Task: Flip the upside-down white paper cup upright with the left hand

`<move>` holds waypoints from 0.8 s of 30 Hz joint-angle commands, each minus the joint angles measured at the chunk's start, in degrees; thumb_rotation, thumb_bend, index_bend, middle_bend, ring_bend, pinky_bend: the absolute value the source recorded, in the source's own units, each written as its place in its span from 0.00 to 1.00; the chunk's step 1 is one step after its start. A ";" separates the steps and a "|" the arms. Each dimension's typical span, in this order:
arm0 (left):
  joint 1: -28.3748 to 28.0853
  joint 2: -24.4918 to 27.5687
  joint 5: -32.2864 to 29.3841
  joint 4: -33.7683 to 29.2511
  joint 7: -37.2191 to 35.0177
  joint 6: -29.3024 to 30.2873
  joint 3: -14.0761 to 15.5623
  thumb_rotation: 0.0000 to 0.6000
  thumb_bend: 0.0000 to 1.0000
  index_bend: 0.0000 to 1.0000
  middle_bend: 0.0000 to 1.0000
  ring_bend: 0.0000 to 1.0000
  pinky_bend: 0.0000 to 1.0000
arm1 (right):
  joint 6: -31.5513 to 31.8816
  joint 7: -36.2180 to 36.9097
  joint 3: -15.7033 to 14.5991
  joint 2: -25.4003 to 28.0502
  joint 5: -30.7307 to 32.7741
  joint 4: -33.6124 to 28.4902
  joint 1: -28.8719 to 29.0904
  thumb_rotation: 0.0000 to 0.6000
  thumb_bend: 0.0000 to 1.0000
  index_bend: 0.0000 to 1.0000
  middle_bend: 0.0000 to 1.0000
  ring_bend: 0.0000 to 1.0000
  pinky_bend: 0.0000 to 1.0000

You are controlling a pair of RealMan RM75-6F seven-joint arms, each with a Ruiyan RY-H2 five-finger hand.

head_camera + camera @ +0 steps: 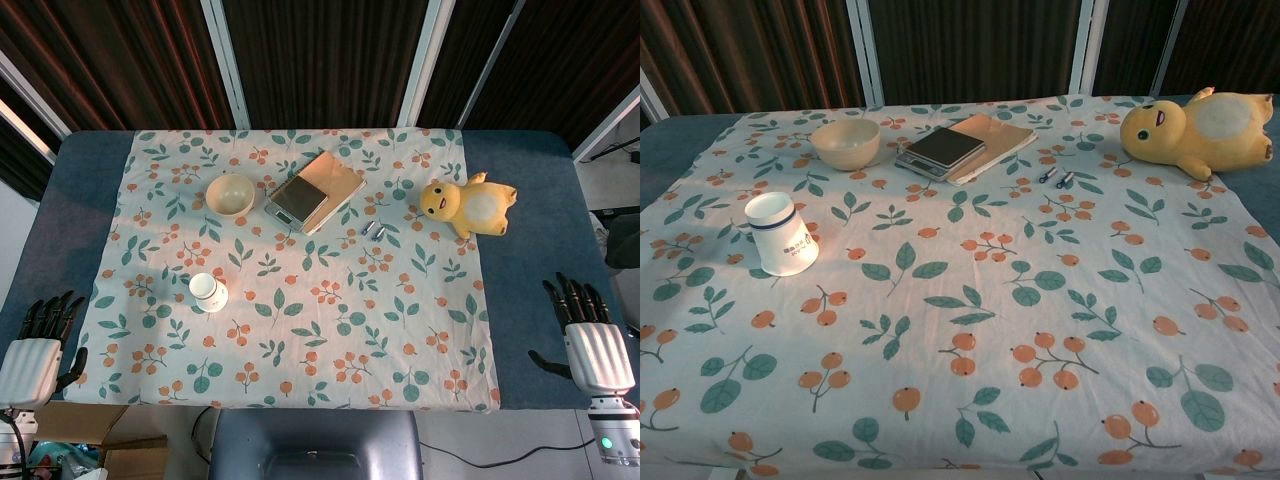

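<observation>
The white paper cup (208, 292) stands upside down on the floral cloth, left of centre; the chest view shows it (781, 235) with its closed base up and a dark band near the top. My left hand (38, 345) hovers at the table's near left edge, fingers apart, holding nothing, well to the left of the cup. At the near right edge my right hand (588, 335) also has its fingers spread and holds nothing. Neither hand appears in the chest view.
A cream bowl (230, 194) sits behind the cup. A scale on a notebook (312, 192) lies at the back centre, with small metal batteries (374, 230) beside it. A yellow plush toy (466, 204) lies at the back right.
</observation>
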 commanded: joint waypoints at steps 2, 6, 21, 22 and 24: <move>-0.07 -0.08 0.05 -0.03 0.20 0.03 -0.05 1.00 0.46 0.00 0.00 0.00 0.00 | 0.24 0.35 0.07 -0.09 -0.08 0.27 -0.11 1.00 0.18 0.00 0.00 0.00 0.00; -0.04 -0.24 0.25 -0.03 0.47 0.10 0.09 1.00 0.46 0.00 0.00 0.00 0.00 | 0.46 0.93 -0.02 -0.07 -0.33 0.66 -0.27 1.00 0.18 0.00 0.00 0.00 0.00; -5.74 -0.37 6.12 -1.61 8.60 -5.15 0.28 1.00 0.45 0.00 0.00 0.00 0.00 | 1.00 1.23 0.00 0.77 -0.12 0.40 -0.91 1.00 0.18 0.00 0.00 0.00 0.00; -5.92 -0.39 6.04 -1.69 8.78 -5.42 0.21 1.00 0.45 0.00 0.00 0.00 0.00 | 0.98 1.22 0.00 0.76 -0.11 0.41 -0.91 1.00 0.18 0.00 0.00 0.00 0.00; -6.78 -0.53 6.27 -1.97 9.57 -6.44 0.02 1.00 0.45 0.00 0.00 0.00 0.00 | 0.92 1.16 0.02 0.72 -0.02 0.52 -0.90 1.00 0.18 0.00 0.00 0.00 0.00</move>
